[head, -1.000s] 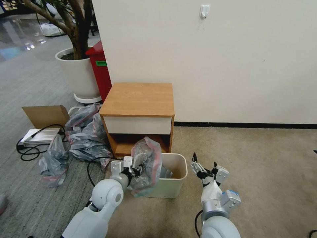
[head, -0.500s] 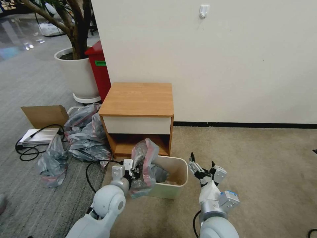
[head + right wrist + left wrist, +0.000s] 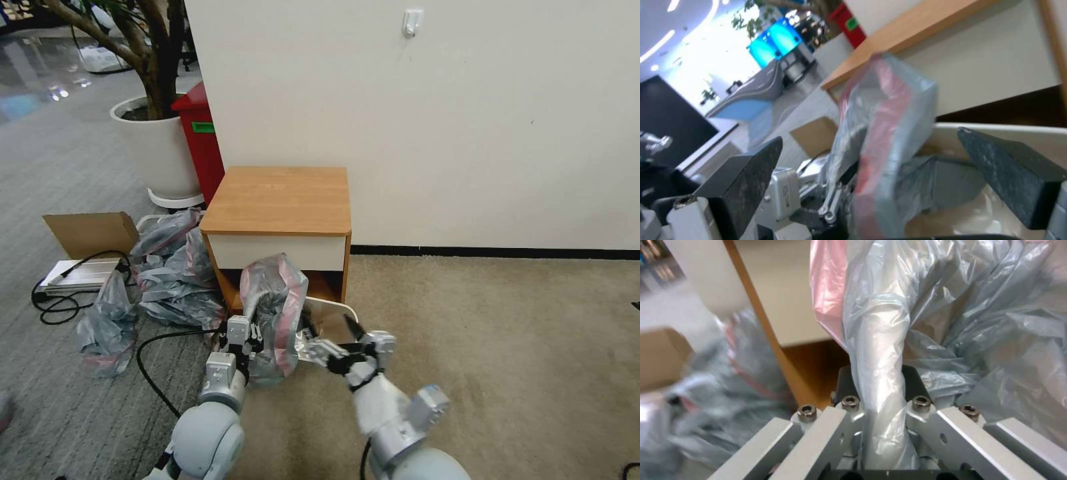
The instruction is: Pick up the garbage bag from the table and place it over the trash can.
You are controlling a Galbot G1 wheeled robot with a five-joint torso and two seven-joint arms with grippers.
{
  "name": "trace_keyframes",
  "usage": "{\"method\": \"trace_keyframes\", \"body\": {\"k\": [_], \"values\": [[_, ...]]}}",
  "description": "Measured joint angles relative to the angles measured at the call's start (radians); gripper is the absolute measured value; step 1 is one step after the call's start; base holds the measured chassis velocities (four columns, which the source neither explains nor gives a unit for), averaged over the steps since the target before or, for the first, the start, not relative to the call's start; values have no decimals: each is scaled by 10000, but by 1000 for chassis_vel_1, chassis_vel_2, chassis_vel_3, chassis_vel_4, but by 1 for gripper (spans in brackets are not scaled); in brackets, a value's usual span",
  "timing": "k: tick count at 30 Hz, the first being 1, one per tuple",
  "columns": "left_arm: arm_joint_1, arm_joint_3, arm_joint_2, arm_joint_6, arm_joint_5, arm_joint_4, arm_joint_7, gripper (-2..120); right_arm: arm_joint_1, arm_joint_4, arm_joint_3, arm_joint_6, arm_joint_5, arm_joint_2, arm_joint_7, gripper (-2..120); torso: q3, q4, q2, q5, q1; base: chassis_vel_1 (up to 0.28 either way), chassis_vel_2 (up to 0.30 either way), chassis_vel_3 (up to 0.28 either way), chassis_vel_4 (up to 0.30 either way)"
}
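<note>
A: Where's the garbage bag (image 3: pixel 272 313)?

B: Lifted in front of the nightstand counter (image 3: pixel 280 200), hanging over the near-left edge of the beige trash can (image 3: pixel 331 308). Its pinkish-red rim band runs down the crumpled grey plastic.

A: What holds it?

B: The left claw (image 3: pixel 241 335), low by the bin's left side, is clamped on a twisted strand of the bag; the left wrist view shows that strand (image 3: pixel 882 373) pinched between the fingers.

A: And the right one?

B: The right claw (image 3: pixel 339 348) is at the can's near edge, just beside the bag, jaws spread wide. Its wrist view shows the two dark fingertips (image 3: pixel 751 166) well apart, the bag between them.
</note>
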Motion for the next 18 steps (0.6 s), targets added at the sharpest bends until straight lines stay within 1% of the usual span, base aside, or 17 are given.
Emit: {"method": "trace_keyframes", "body": {"k": [1,4,5,7,9,13,15,17,18], "values": [[0,0,0,0,0,0,0,5,0,0,0,0,0,0,0,100,0,0,0,0,0,0,0,0,0],[260,-47,-37,-133,917,-113,-15,5,526,-308,-363,-462,-103,157,522,100,0,-1,0,0,-1,0,0,0,0],[260,-47,-37,-133,917,-113,-15,5,526,-308,-363,-462,-103,157,522,100,0,-1,0,0,-1,0,0,0,0],[381,-65,-56,-311,1352,-122,-14,5,672,-478,-494,-615,-115,213,711,100,0,-1,-1,0,0,0,0,0,0],[410,-67,-65,-376,1490,-122,-14,5,709,-516,-517,-678,-105,229,751,100,0,-1,0,-1,0,0,0,0,0],[548,-44,-128,-698,2207,-198,-14,5,1218,-935,-668,-948,152,373,1103,99,-1,-2,1,-1,0,0,0,0,0],[568,-44,-144,-768,2348,-194,-14,5,1320,-1001,-684,-1010,200,401,1175,99,0,-2,0,-1,0,0,0,0,0],[610,-77,-185,-1015,2800,-126,-21,5,1586,-1232,-785,-1143,289,473,1404,99,0,-1,1,-1,0,0,0,0,0],[610,-77,-185,-1015,2800,-126,-21,5,1586,-1232,-785,-1143,289,473,1404,99,0,-1,1,-1,0,0,0,0,0]]}}
